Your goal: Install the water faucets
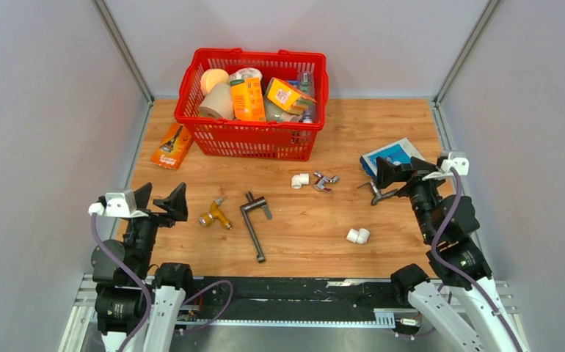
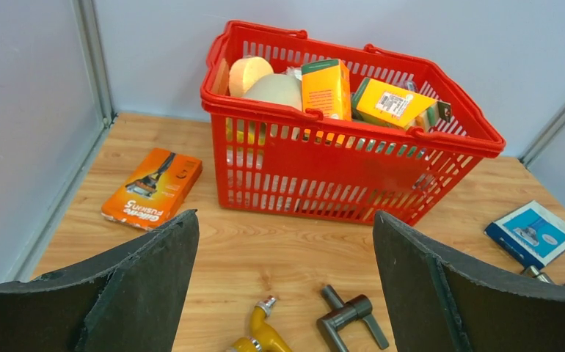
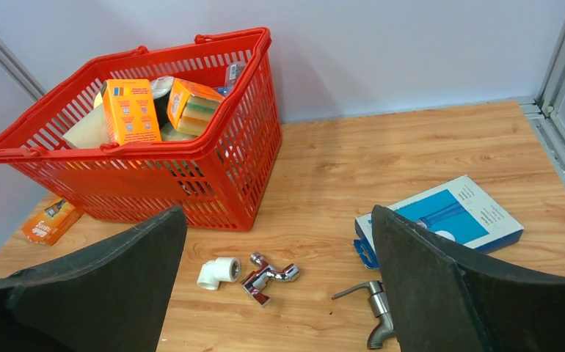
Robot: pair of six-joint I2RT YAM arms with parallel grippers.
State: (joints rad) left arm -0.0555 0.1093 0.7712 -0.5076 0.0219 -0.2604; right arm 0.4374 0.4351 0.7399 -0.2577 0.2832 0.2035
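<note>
Opening step, nothing picked up yet. Left gripper and right gripper both gape wide, empty. Long dark grey metal faucet lies loose, centre-low in the overhead view, on the wooden table. Likely next: nearer left arm descends and straddles its tube.

Bright, even light falls from above on the wooden table, leaving only soft, short shadows under the red basket and small glints on the chrome fitting. All three views are sharp in the distance. The black fingers close to each wrist lens show as dark, nearly featureless masses, perhaps slightly out of focus.
</note>
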